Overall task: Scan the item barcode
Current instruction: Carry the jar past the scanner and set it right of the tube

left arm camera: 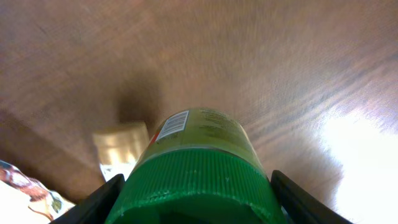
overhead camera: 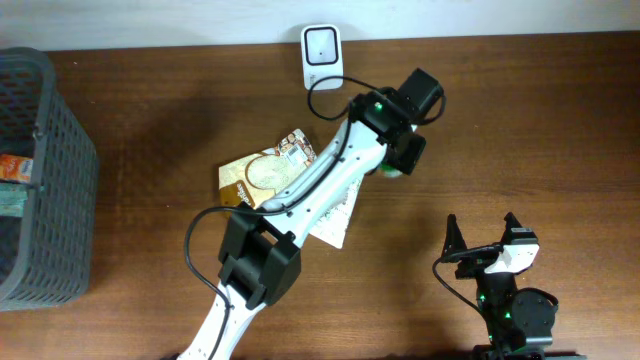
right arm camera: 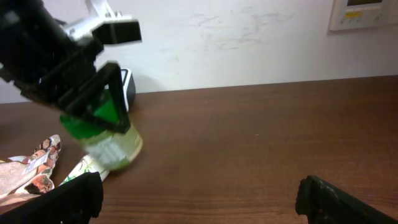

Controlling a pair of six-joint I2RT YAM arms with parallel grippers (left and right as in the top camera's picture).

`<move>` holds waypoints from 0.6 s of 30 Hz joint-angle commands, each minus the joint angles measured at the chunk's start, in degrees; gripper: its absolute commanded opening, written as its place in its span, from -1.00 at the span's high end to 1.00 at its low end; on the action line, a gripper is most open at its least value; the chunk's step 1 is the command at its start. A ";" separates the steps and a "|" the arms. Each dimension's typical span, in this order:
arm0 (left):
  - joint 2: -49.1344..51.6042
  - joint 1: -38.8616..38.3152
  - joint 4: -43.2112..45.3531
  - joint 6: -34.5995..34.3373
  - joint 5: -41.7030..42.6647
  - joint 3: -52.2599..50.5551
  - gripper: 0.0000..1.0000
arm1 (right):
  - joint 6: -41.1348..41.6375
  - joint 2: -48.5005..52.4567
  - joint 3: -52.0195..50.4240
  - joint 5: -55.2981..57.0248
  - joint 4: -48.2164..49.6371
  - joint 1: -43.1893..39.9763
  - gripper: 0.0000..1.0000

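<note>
The grey basket (overhead camera: 60,200) at the table's (overhead camera: 520,110) left edge held an orange packet (overhead camera: 12,168). The left hand (overhead camera: 400,150) was clamped on a green-lidded jar (left arm camera: 199,155), which was tilted and near the white scanner (overhead camera: 322,52). Only the left wrist view showed the jar's barcode label (left arm camera: 173,126); from overhead, the arm hid nearly all of the jar. The right hand (overhead camera: 482,228) stood spread wide, holding nothing.

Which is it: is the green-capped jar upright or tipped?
Tipped. From the right wrist camera, the jar leans with its green cap higher and left of its base, clamped in the left gripper.
</note>
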 commanded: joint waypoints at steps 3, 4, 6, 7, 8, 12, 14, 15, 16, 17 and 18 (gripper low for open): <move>2.84 -0.87 -3.65 0.76 0.31 1.05 -0.17 | 0.39 -0.44 -0.52 -0.28 0.09 0.48 -0.97; 3.34 -0.87 -3.89 0.76 1.31 1.05 -0.17 | 0.39 -0.44 -0.52 -0.28 0.09 0.48 -0.97; 4.52 -0.87 -4.22 0.76 2.64 1.05 -0.12 | 0.39 -0.44 -0.52 -0.28 0.09 0.48 -0.97; 5.09 -0.87 -4.26 0.76 2.64 1.05 -0.13 | 0.39 -0.44 -0.52 -0.28 0.09 0.48 -0.97; 5.25 -0.87 -4.24 0.76 2.67 1.05 -0.15 | 0.39 -0.42 -0.52 -0.28 0.09 0.48 -0.97; 5.27 -0.87 -3.78 0.79 2.82 1.05 -0.32 | 0.39 -0.44 -0.52 -0.28 0.09 0.48 -0.97; 5.27 -0.87 -4.00 0.79 2.82 1.05 -0.47 | 0.39 -0.42 -0.52 -0.28 0.09 0.48 -0.97; 5.27 -0.90 -4.04 0.79 2.84 1.05 -0.50 | 0.39 -0.42 -0.52 -0.28 0.09 0.48 -0.97; 5.27 -0.90 -4.04 0.79 2.89 1.05 -0.58 | 0.39 -0.44 -0.52 -0.28 0.09 0.48 -0.97; 5.27 -0.90 -4.07 0.79 2.86 1.05 -0.64 | 0.39 -0.44 -0.52 -0.28 0.09 0.48 -0.96; 5.27 -0.90 -4.07 0.79 2.86 1.05 -0.79 | 0.39 -0.42 -0.52 -0.28 0.09 0.48 -0.97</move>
